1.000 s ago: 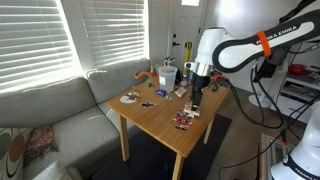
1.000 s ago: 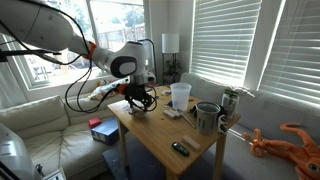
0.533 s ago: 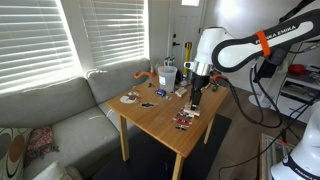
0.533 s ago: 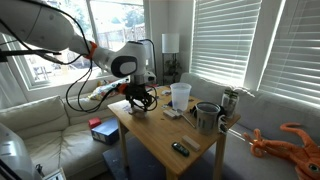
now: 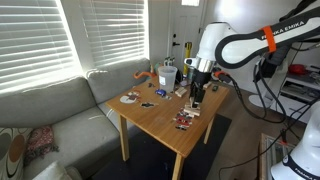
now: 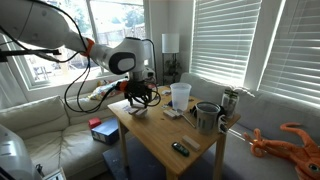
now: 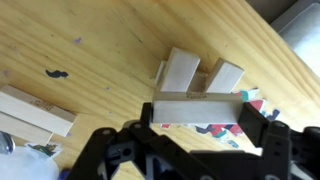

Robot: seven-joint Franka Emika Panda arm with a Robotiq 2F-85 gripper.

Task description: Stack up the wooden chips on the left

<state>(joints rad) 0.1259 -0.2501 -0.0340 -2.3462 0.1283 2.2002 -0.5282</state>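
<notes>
Table (image 7: 110,50) – light yellow pine, fine grain lines, a few dark specks. Chips (image 7: 183,72) pale tan, plain, faint grain. Gripper (image 7: 198,112) black. Arm (image 5: 235,48) white with an orange band and dark lettering. Cup (image 5: 166,74) white. Plate (image 5: 130,98) white and red. Cluster (image 5: 184,121) dark and red. Sofa (image 5: 50,105) grey. Blinds (image 5: 40,35) white – horizontal slat stripes. Toy (image 6: 300,140) orange. Box (image 6: 100,130) red and blue. Mug (image 6: 207,117) dark grey.
</notes>
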